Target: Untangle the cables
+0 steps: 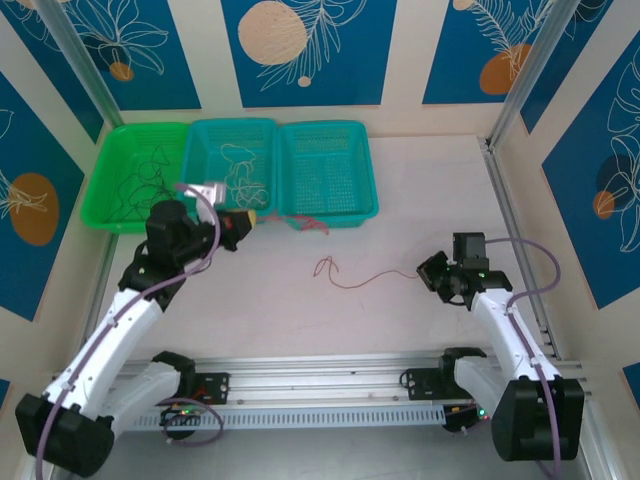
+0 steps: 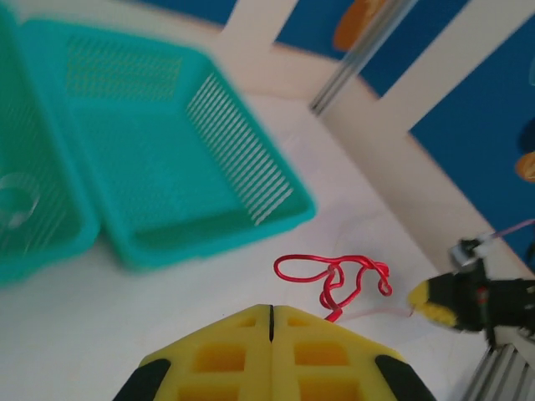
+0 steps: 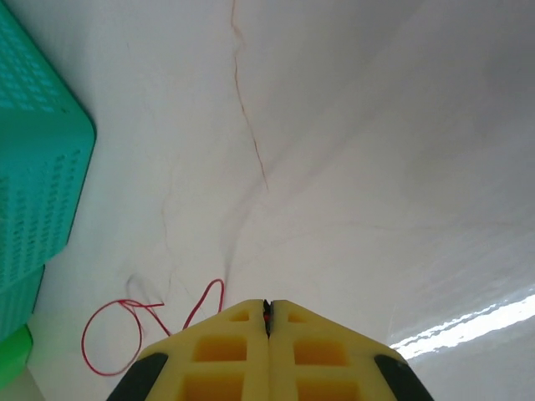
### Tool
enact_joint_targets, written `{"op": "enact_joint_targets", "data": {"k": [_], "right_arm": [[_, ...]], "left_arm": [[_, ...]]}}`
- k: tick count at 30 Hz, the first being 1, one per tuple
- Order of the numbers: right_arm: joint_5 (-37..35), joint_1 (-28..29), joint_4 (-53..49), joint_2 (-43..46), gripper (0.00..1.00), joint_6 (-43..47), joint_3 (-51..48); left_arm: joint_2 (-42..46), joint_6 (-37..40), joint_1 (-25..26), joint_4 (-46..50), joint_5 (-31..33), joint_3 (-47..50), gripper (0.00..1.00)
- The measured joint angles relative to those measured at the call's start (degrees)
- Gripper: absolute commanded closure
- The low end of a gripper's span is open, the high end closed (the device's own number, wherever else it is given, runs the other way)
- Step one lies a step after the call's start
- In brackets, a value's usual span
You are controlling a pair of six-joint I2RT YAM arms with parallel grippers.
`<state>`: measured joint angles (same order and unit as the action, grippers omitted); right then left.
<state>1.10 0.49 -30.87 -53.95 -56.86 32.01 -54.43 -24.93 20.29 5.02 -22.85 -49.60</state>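
My left pincer, ten o'clock, and right pincer, three o'clock, each clamp a red cable.

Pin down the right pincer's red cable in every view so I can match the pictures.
Top external: red cable mid-table, in front of the rightmost teal basket.
Left wrist: lower right, a faint line.
Right wrist: bottom left, looping.
Shared landmark: that teal basket, top centre in the first, upper left in the second, left edge in the third.
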Motion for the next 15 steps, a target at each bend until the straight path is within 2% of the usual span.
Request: {"op": "enact_joint_targets", "data": {"k": [5,8,15], "right_arm": [[-1.33,3.34,-0.09,-0.28,1.00,-1.97,-0.98],[-1.77,4.57,-0.48,0.50,1.00,-2.78,-1.18],[-3.10,5.18,-4.15,8.33,1.00,-3.61,-2.16]], "left_arm": [[-13.79,1.14,5.29,-6.78,6.82,-11.45,1.00],[-23.80,2.29,5.88,-10.23,10.43,-16.11,1.00],[-46.29,6.93,5.86,-10.36,15.91,-29.57,1.00]]}}
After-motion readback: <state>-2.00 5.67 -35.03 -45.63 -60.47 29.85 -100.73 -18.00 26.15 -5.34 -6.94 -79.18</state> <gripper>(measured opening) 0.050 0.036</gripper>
